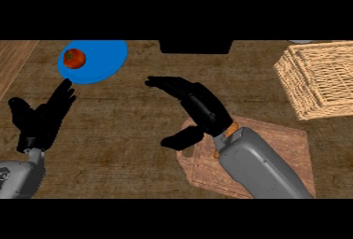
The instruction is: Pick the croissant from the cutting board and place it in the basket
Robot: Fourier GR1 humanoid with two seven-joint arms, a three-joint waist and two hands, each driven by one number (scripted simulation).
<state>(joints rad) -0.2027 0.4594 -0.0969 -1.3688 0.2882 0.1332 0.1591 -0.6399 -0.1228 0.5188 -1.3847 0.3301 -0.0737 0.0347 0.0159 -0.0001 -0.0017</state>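
A wooden cutting board (279,149) lies at the lower right of the counter. The croissant (231,130) shows only as an orange-brown sliver beside my right wrist, mostly hidden under the forearm. My right hand (200,105) hovers over the board's upper left corner, fingers stretched toward the upper left and thumb spread below, holding nothing. The wicker basket (318,79) stands at the upper right, apart from the hand. My left hand (41,116) rests open at the left edge, fingers up.
A blue plate (100,63) with a red tomato (74,58) on it sits at the upper left, just above my left fingertips. A dark object (195,46) lies at the top centre. A lighter wooden strip (14,60) runs along the far left.
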